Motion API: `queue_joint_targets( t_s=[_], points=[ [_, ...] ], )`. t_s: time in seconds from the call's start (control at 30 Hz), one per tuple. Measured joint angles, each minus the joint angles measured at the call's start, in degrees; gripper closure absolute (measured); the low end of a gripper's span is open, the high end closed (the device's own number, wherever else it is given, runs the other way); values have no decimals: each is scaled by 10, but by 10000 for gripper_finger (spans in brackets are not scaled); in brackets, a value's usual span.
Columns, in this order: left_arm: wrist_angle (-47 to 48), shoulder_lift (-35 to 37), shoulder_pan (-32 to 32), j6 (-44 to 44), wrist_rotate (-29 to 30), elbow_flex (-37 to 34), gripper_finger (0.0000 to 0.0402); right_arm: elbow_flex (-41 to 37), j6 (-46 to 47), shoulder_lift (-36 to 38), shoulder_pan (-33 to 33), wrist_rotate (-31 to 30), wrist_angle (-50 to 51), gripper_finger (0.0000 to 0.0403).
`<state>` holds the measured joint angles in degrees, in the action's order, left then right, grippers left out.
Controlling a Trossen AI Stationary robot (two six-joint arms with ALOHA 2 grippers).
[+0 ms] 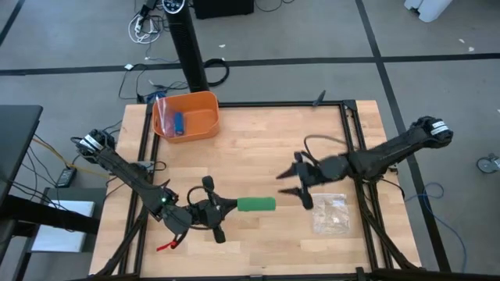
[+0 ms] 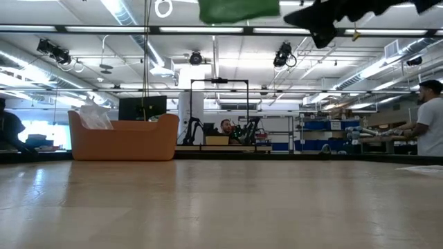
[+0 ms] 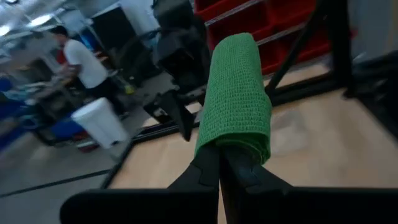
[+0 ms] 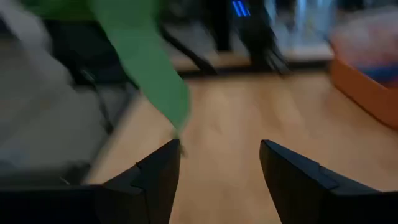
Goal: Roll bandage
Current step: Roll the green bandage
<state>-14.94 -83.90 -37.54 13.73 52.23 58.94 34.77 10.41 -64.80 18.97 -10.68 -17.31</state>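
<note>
Above the wooden tabletop point(image 1: 258, 156), the left claw point(image 1: 223, 206) is clamping the rolled bandage point(image 1: 256, 204), jutting ahead of it. The right claw point(image 1: 295, 186), fingers apart, should be closing squarely on the roll's free end.

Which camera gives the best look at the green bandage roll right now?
The left wrist view: the bandage stands large near the middle of the frame, its weave visible, pinched by the left end effector. The high view shows it small. The low view catches only its lower edge, and the right wrist view shows a green blur.
</note>
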Motion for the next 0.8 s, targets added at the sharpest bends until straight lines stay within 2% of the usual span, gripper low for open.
queue_joint_targets(
  t_s=[0.1, 0.2, 0.33, 0.57, 0.67, 0.73, 0.8],
  points=[
    [-7, 4, 15, -12, -27, 0, 400, -65, -11, -26, 30, -9, -187, 175],
    [-10, 4, 34, -25, -53, 0, 400, -77, -20, -63, 45, -30, -275, 173],
    [-17, 4, 51, -34, -67, 0, 400, -46, -26, -108, 50, -37, -296, 173],
    [-25, 4, 56, -34, -78, 0, 400, 1, -47, -162, 39, -100, -294, 179],
    [-33, 4, 55, -34, -78, 0, 400, 5, -49, -174, 33, -104, -292, 212],
    [-36, 8, 55, -31, -77, 0, 400, 5, -48, -176, 33, -103, -291, 256],
    [-40, 15, 55, -29, -70, 0, 400, 5, -49, -176, 34, -102, -292, 317]
  ],
)
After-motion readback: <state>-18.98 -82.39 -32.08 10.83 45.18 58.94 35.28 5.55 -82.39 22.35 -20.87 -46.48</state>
